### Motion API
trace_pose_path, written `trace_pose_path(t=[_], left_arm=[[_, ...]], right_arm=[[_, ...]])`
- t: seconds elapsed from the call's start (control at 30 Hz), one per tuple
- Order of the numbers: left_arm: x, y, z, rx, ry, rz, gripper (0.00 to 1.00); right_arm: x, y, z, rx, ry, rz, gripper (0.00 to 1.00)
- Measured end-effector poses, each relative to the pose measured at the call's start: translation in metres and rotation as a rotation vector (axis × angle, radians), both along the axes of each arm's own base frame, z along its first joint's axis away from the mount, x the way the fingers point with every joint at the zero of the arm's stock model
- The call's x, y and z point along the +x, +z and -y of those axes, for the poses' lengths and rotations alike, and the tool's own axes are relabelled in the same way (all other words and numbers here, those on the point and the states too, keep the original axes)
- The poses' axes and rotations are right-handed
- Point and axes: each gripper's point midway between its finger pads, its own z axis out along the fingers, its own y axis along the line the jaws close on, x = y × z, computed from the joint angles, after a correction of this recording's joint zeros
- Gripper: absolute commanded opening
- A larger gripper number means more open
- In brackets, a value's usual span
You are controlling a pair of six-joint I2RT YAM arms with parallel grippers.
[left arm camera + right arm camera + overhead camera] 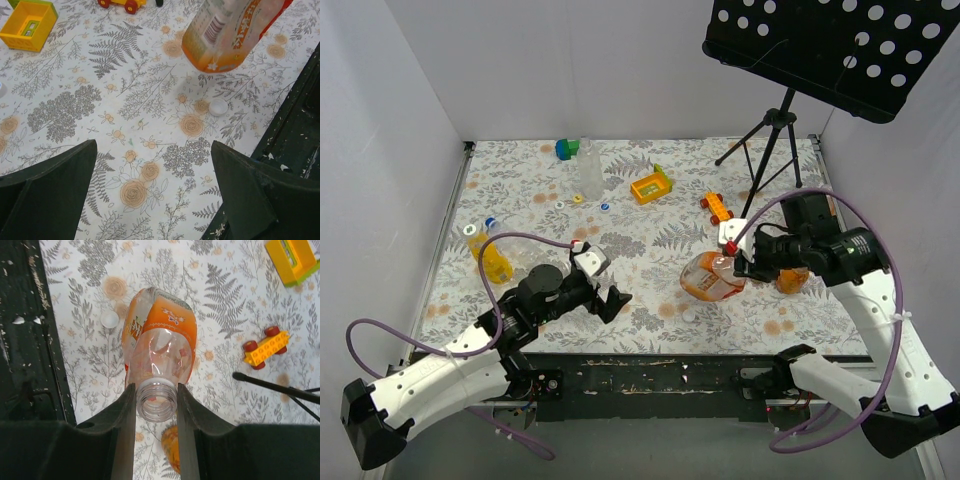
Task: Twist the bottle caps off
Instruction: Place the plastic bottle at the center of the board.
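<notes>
While the right hand [156, 390] clamps the open neck of one orange-labelled bottle [160, 335] tilted over the counter [650, 240], half hiding a second orange bottle [790, 281], the left hand [154, 150] gapes empty near one loose white cap [218, 107].

One fixed camera looks down from above and behind me over the whole table [650, 225], while my left wrist camera tilts down close over it and my right looks down even closer, all three sharing the orange-labelled bottle [712, 278], both wrists the loose white cap [218, 107].
</notes>
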Motion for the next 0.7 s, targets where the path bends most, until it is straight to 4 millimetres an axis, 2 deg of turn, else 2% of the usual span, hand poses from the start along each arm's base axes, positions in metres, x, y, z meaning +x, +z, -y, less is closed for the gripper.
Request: trace_pose_path(t=[0.17, 0.47, 0.6, 0.7], left_arm=[[0.0, -0.012, -0.003, 0.02, 0.01, -0.014, 0.98], [0.002, -0.013, -0.004, 0.021, 0.025, -0.018, 0.98], [0.005, -0.015, -0.007, 0.028, 0.049, -0.016, 0.98], [0.009, -0.015, -0.01, 0.035, 0.075, -0.013, 0.98]], right_arm=[[0.02, -0.008, 0.01, -0.093, -0.062, -0.014, 0.01], [0.077, -0.022, 0.022, -0.281, -0.16, -0.032, 0.01], [0.1, -0.027, 0.017, -0.322, -0.165, -0.049, 0.01], [0.117, -0.026, 0.004, -0.335, -0.149, -0.047, 0.01]])
